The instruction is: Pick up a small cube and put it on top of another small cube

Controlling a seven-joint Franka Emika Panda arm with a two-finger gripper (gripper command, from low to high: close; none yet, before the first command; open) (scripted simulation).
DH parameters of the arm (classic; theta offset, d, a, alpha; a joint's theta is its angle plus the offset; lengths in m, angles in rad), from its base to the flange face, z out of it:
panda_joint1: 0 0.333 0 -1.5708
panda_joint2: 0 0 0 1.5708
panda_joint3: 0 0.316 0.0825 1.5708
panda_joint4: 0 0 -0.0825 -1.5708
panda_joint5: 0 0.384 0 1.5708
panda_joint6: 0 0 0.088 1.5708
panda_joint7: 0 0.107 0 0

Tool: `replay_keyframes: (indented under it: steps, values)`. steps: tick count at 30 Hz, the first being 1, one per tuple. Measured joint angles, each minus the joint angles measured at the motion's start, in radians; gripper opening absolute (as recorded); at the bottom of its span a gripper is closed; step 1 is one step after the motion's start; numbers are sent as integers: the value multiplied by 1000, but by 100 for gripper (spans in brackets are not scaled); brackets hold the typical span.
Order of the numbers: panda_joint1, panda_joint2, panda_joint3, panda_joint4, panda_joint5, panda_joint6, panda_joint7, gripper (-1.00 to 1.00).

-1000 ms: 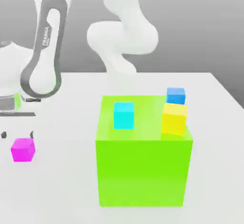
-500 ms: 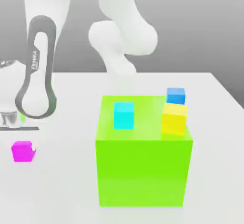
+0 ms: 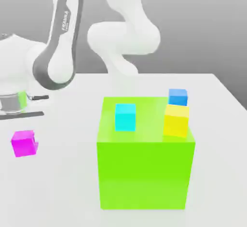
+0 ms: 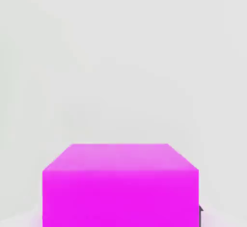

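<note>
Magenta cube (image 3: 23, 143) sat at the exterior view's left, well apart from the large green block (image 3: 144, 168). In the hand view the same cube (image 4: 120, 185) lay close below the camera against the pale surface (image 4: 120, 52). The pincer stood partly closed, and the cube appeared to be clamped between its fingers. On top of the green block stood a cyan cube (image 3: 125, 117), a yellow cube (image 3: 176, 120) and, just behind the yellow one, a blue cube (image 3: 178, 97). The white arm (image 3: 60, 52) reached over the surface (image 3: 212, 95) towards the exterior view's left.
</note>
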Motion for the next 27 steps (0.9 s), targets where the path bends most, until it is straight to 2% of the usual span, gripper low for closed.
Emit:
replay_keyframes:
  steps: [9,20,22,25,26,27]
  values:
    - [169,-317,258,85,-162,-318,16,-100]
    - [471,-668,505,-11,-174,-656,-233,-100]
    - [500,-687,518,-50,-177,-640,-264,-100]
    - [508,-660,520,-134,-179,-529,-273,-100]
    - [508,-653,520,-150,-179,-507,-274,100]
    - [508,-653,520,-150,-179,-507,-274,100]
